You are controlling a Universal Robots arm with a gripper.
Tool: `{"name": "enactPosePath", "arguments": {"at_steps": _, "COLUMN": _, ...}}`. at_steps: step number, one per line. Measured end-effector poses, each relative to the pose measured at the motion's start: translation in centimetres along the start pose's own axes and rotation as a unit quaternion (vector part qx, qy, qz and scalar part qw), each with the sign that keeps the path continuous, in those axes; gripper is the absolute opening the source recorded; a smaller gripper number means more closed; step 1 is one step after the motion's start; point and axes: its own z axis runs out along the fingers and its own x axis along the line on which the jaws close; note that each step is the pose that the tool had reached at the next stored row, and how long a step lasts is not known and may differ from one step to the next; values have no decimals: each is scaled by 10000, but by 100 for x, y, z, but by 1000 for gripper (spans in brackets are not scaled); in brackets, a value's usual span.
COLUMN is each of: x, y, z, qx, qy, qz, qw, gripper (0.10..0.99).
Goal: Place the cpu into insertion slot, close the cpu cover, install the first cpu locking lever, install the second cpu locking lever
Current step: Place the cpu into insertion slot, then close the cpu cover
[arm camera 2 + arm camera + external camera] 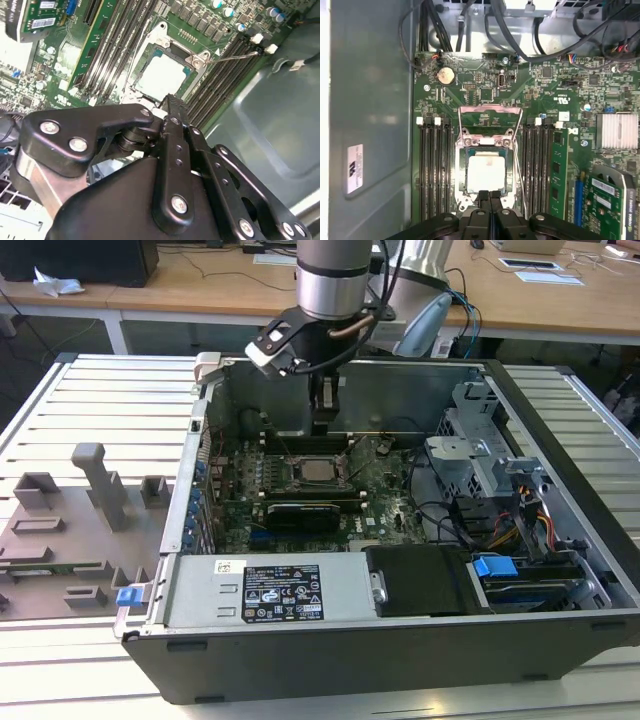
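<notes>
Closest is the dark wall of the open case (400, 660), which lies on its side on a table (100, 390). Just inside that wall sits a silver box (200, 590). Past the box is the green board (390, 490), and the slot (460, 172) is in the middle of it. The cpu (485, 171) lies flat in the slot, shiny side up, with a thin green edge showing round it. The cover (490, 108) is not down on the cpu. It stands open on the side of the slot away from the gripper (490, 194), and the board shows through its window. A thin lever (232, 56) sticks out from a corner of the slot, over the long black slots (435, 170). The gripper hangs over the edge of the slot across from the cover. It points straight down into the case, and its two fingers are pressed together. I cannot tell if the tips touch the slot. Above it the arm (335, 280) goes straight up and out of the exterior view. Farthest back are wooden desks (200, 285).
</notes>
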Motion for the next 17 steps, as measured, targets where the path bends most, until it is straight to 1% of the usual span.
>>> {"name": "enactPosePath", "arguments": {"at_steps": 2, "x": -1, "y": 1, "z": -105, "qx": 0, "qy": 0, "qz": 0, "qw": 10000, "gripper": 106}}
{"name": "enactPosePath", "arguments": {"at_steps": 3, "x": -1, "y": 0, "z": -137, "qx": 0, "qy": 0, "qz": 0, "qw": 10000, "gripper": 106}}
{"name": "enactPosePath", "arguments": {"at_steps": 17, "x": -1, "y": 0, "z": -148, "qx": -1, "qy": 1, "qz": 0, "qw": 10000, "gripper": 106}}
